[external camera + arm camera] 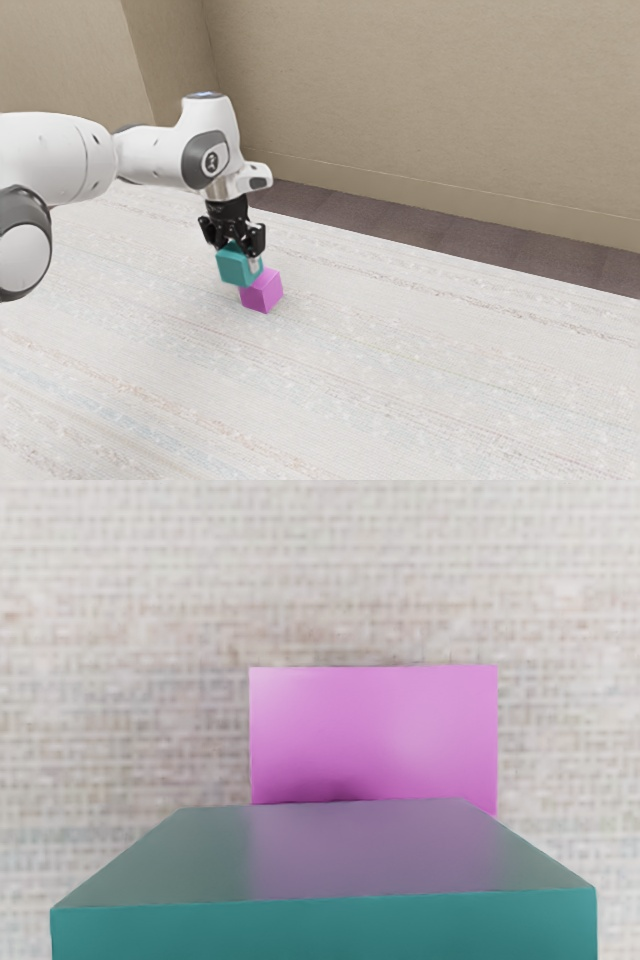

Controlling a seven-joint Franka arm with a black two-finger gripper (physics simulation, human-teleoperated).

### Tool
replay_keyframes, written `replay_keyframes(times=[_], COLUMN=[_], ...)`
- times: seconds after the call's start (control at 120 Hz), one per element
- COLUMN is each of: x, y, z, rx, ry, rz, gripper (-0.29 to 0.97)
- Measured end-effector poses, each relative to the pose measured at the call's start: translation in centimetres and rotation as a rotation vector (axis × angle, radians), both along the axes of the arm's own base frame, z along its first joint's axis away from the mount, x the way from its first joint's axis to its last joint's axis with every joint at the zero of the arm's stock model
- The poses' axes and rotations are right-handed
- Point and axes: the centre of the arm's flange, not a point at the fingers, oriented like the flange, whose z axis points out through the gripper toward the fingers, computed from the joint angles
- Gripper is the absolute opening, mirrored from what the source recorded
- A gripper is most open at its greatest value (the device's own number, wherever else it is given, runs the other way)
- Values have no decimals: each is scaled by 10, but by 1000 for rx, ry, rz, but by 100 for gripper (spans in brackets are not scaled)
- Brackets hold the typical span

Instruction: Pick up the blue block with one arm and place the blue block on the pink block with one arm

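Teal block (236, 265): in the exterior view, held in the black gripper (238, 251), jaws clamped on it from two sides, one on each flank. The block's upper part sits between the jaws and its lower part hangs below them. It looks raised off the table (420, 380), but the gap beneath it can't be read for sure.

Pink block (262, 291): resting on the table just beside the teal block, toward the exterior view's right and a little nearer the camera. The teal block's lower corner overlaps the pink block's top edge from this angle. Whether they touch I cannot tell.

Both blocks lie nearer the table's far edge than its near edge, in the exterior view's left half. White arm (150, 155) comes in from the exterior view's left, hand pointing straight down. Dark floor strip (480, 235) and beige wall (420, 90) beyond the far edge.

Wrist view: teal block (320, 880) large and close under the hand, its flat top face showing. Pink block (372, 735) lies just past it, lower down, part of it hidden by the teal block. Pale woven table surface (120, 630) all around.
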Motion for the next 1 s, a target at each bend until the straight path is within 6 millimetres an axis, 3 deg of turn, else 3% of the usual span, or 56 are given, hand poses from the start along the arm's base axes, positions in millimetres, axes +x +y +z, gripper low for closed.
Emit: replay_keyframes(times=[0.3,1.0], x=[21,20], y=[-15,-17], z=[-5,-5], rx=[30,32], ry=[-21,-20], rz=[-42,-34], gripper=[36,36])
